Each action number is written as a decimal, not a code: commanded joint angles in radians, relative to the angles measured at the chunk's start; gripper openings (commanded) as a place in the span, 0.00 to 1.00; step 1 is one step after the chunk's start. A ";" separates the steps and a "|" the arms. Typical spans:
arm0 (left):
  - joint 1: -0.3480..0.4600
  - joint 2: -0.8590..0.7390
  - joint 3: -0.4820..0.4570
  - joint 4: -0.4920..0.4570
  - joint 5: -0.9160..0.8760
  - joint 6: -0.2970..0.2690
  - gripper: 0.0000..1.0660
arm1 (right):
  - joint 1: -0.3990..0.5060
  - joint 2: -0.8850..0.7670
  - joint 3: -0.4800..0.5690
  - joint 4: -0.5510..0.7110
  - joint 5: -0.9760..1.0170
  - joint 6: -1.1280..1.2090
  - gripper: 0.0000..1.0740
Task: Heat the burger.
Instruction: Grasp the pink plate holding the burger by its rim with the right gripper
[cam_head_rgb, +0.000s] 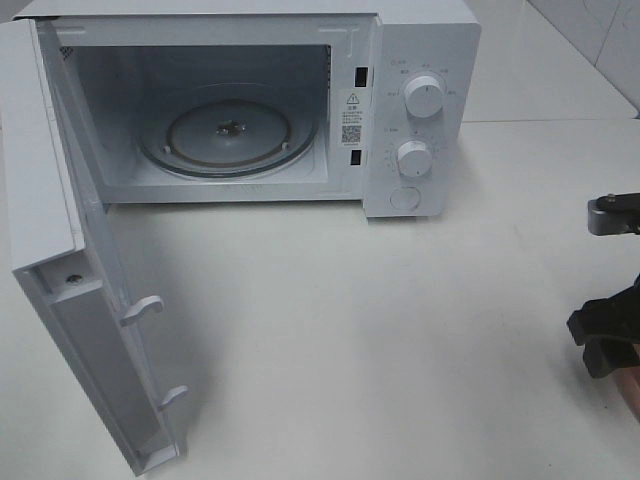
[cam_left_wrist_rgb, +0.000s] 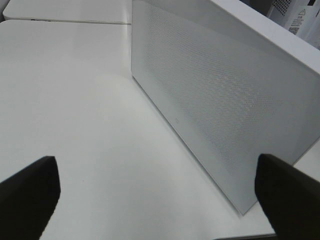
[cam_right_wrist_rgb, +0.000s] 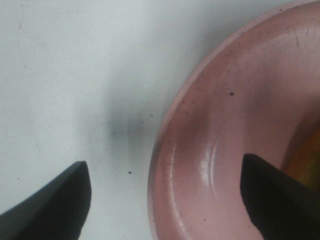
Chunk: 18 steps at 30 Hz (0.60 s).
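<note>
A: Any sign of the burger (cam_right_wrist_rgb: 306, 150)? Only spotting a yellowish sliver at the very edge of the right wrist cam, apparently sitting on the pink plate (cam_right_wrist_rgb: 172, 120). Roughly 4 o'clock on the high cam, well apart from the microwave (cam_head_rgb: 420, 60) up at 12.

B: Same here, can't call more than that. Seeing the right gripper (cam_right_wrist_rgb: 162, 187) spread wide, gripping nothing, straddling the plate rim: one finger over the plate, the other over bare table (cam_head_rgb: 350, 330). Seeing the left gripper (cam_left_wrist_rgb: 157, 195) gaping too, empty, just beside the outside of the door (cam_left_wrist_rgb: 225, 100).

A: Worried about a rim pinch. Shallow bite on a slick lip, so could tilt and dump the burger mid-carry.

B: Yep. Could also clip the cavity frame going in, or land off-centre on the turntable (cam_head_rgb: 235, 135). Might even bump the door with the left gripper and swing it from 8 o'clock into the path.
</note>
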 joint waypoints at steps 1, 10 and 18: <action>0.004 -0.019 0.004 -0.001 -0.013 -0.005 0.92 | -0.006 0.052 0.007 -0.004 -0.026 0.002 0.71; 0.004 -0.019 0.004 -0.001 -0.013 -0.005 0.92 | -0.006 0.127 0.007 -0.039 -0.048 0.042 0.71; 0.004 -0.019 0.004 -0.001 -0.013 -0.005 0.92 | -0.006 0.158 0.007 -0.057 -0.052 0.058 0.71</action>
